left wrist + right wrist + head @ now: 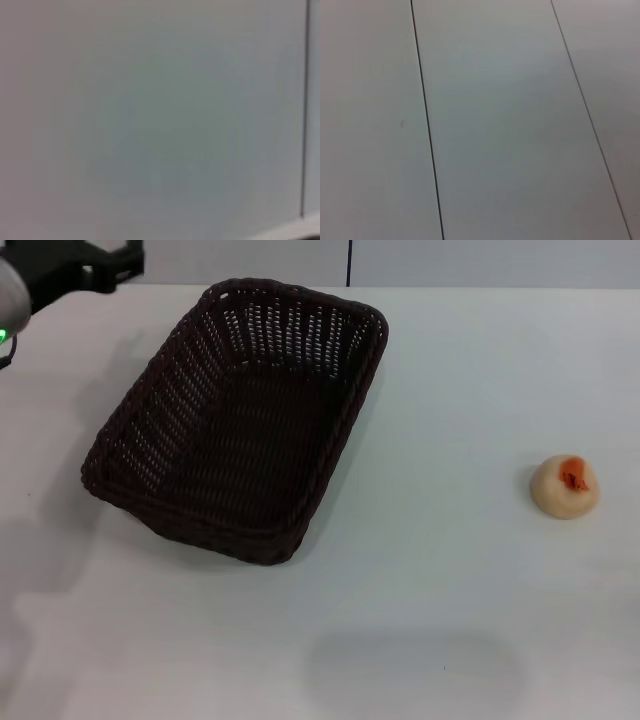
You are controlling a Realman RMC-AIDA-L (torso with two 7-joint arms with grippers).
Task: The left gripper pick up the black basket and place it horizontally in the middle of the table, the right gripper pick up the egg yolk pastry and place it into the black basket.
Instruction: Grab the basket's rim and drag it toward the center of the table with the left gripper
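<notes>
The black basket [240, 420] lies on the white table [450, 390], left of the middle, its long side running at a slant from front left to back right. It is empty. The egg yolk pastry [565, 485] sits alone on the table at the right, well apart from the basket. My left gripper [108, 262] is at the far back left corner of the head view, beyond and left of the basket and not touching it. My right gripper shows in no view.
The table's back edge meets a grey wall with a dark vertical seam [349, 262]. Both wrist views show only plain grey panels with thin dark seams [427, 130]. A faint shadow [415, 670] lies on the table's front middle.
</notes>
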